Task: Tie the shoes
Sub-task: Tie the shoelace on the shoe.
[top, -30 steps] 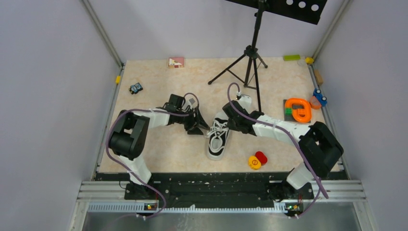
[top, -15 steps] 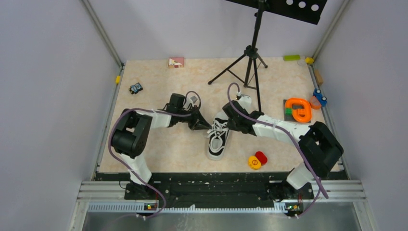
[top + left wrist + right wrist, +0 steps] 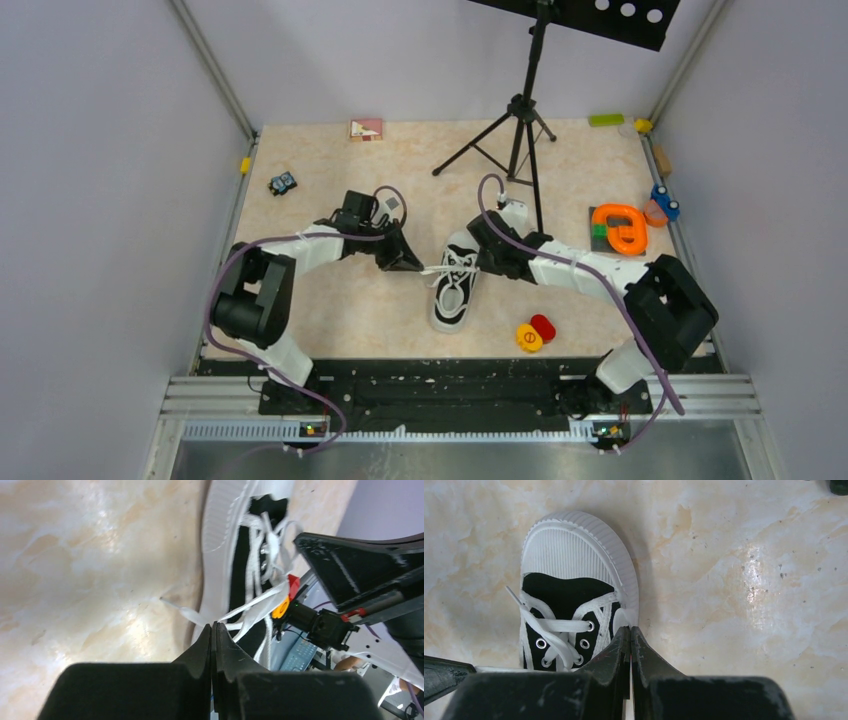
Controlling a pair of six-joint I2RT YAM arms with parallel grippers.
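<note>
Black sneaker (image 3: 452, 295) with white toe cap: flat on worktop (image 3: 330, 310), between both hands. White lace (image 3: 252, 601): drawn taut from eyelets, pinched in closed left hand (image 3: 214, 625) just beside sneaker. Right hand (image 3: 630, 629): fully closed, tips against sneaker's rim beside eyelets; lace between tips not discernible. Yellow and red discs (image 3: 535, 333): near right hand, toward arm bases.

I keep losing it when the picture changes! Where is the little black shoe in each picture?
Top external: the shoe sits mid-table, between the two arms.
Left wrist: the shoe is upper middle, seen sideways, just past the shut fingertips.
Right wrist: the shoe fills the left half, white toe cap on top.
Shared landmark: the white laces, criss-crossed over the black upper.
</note>
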